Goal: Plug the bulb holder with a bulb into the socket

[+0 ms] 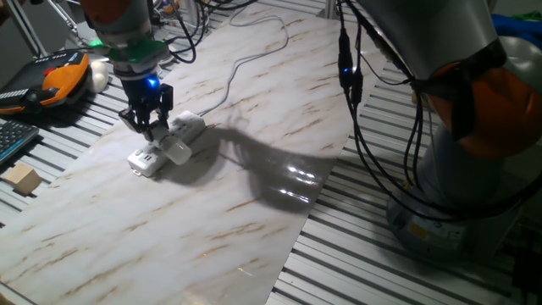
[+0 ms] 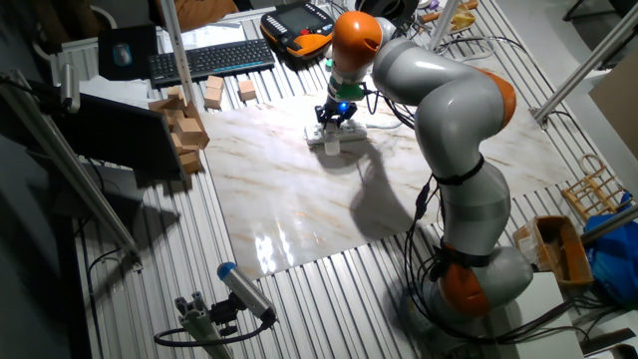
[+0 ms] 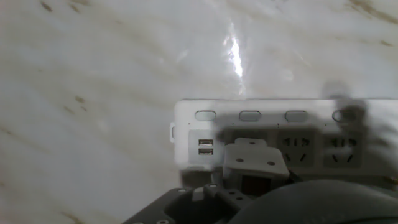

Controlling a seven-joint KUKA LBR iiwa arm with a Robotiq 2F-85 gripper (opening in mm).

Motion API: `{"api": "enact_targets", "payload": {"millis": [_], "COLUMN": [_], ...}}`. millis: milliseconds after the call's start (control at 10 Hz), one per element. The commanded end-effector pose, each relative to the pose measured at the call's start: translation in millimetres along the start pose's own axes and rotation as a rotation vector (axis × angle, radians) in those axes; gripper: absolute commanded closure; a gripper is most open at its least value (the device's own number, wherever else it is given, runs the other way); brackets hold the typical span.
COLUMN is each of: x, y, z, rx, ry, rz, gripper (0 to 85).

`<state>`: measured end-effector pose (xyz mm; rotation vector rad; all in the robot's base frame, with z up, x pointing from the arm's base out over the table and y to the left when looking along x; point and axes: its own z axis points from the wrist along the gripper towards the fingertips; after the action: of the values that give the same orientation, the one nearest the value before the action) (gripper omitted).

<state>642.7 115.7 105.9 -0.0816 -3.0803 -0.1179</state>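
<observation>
The socket (image 1: 190, 126) is a long white power strip lying on the marble board, with its pale grey cord (image 1: 246, 61) running to the far edge. My gripper (image 1: 152, 132) stands straight above the strip, shut on the white bulb holder (image 3: 254, 159). The holder is just above the strip's face beside the USB ports (image 3: 205, 148). The frosted bulb (image 1: 179, 151) sticks out sideways from the holder, over the strip's edge. In the hand view the bulb (image 3: 311, 202) is a dark dome at the bottom. The other fixed view shows the socket (image 2: 354, 128) and the bulb (image 2: 332, 147) below the gripper (image 2: 335, 128).
The marble board (image 1: 254, 212) lies on a slatted metal table. An orange teach pendant (image 1: 59, 76), a keyboard (image 1: 13, 140) and a wooden block (image 1: 23, 180) are at the left. More wooden blocks (image 2: 184, 125) stand by the board. The arm's base (image 2: 478, 279) is at the right.
</observation>
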Motion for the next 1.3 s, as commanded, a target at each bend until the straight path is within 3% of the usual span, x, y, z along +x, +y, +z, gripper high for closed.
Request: {"api": "enact_targets", "payload": {"millis": [0, 200, 600, 1200], "x": [0.0, 0.5, 1.7, 6.1], "y": [0.0, -1.1, -6.9, -3.0], "z": [0.0, 0.1, 6.0, -2.5], "rx": [0.032, 0.038, 0.011, 0.020], "ry": [0.038, 0.039, 0.065, 0.058], "rz": [-0.489, -0.487, -0.443, -0.400], "gripper": [85.0, 85.0, 85.0, 85.0]}}
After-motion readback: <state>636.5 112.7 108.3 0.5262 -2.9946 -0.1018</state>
